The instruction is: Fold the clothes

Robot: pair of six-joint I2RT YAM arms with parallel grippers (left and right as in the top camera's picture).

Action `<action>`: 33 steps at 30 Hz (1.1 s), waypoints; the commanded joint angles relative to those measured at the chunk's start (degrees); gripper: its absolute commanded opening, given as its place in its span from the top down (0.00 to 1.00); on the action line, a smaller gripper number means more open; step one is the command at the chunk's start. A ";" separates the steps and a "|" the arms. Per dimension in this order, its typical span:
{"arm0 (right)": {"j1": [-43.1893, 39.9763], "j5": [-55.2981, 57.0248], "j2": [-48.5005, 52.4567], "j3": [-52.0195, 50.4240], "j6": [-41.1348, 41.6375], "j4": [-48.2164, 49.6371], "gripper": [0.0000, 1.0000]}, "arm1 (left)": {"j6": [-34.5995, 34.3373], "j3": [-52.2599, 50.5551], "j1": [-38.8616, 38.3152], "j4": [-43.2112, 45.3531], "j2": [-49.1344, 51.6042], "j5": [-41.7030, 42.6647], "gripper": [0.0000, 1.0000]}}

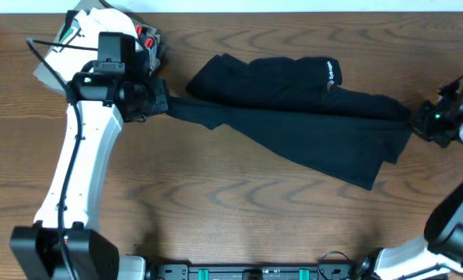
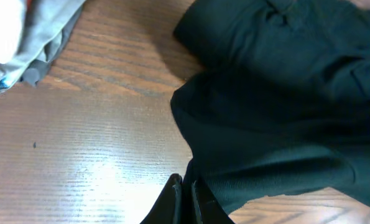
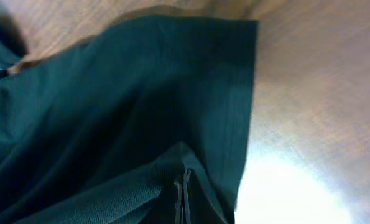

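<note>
The clothes (image 1: 293, 109), one black piece, lie on the table (image 1: 239, 210) to the right of the stack (image 1: 147, 40), reaching from just beside it out to the far right side. The half nearer the stack is bunched in a thick fold. A flatter panel slants away from the stack, toward the robot's side. A small white logo (image 1: 331, 71) shows on the bunched part, well right of the stack.

The left gripper (image 1: 159, 99) sits just below the stack, its arm covering part of it. Its fingers (image 2: 172, 199) are pressed together on the thin, stretched end of the clothes nearest the stack. In the left wrist view the black edge runs right into them.

The right gripper (image 1: 415, 118) is at the end of the clothes farthest from the stack. Its fingers (image 3: 180, 198) are clamped tight on the cloth there, with dark fabric folded around them and a straight hem beside bare wood.

White, grey and red show in the stack, and its grey edge appears at the top left of the left wrist view.
</note>
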 commanded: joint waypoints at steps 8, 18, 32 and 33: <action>0.63 -6.51 4.79 0.79 -2.82 1.49 0.44 | 0.98 -1.25 -1.31 1.16 4.92 -0.94 0.94; 3.72 -9.99 1.68 1.60 -7.02 -6.91 0.57 | 0.96 -1.25 -1.31 1.09 4.92 -0.92 0.94; 10.29 -3.10 4.22 0.02 -9.90 -0.94 0.54 | 0.96 -1.25 -1.29 0.94 4.92 -0.92 0.94; 10.29 -3.13 4.39 0.00 -9.88 -0.59 0.54 | 0.96 -1.25 -1.29 0.94 4.92 -0.92 0.94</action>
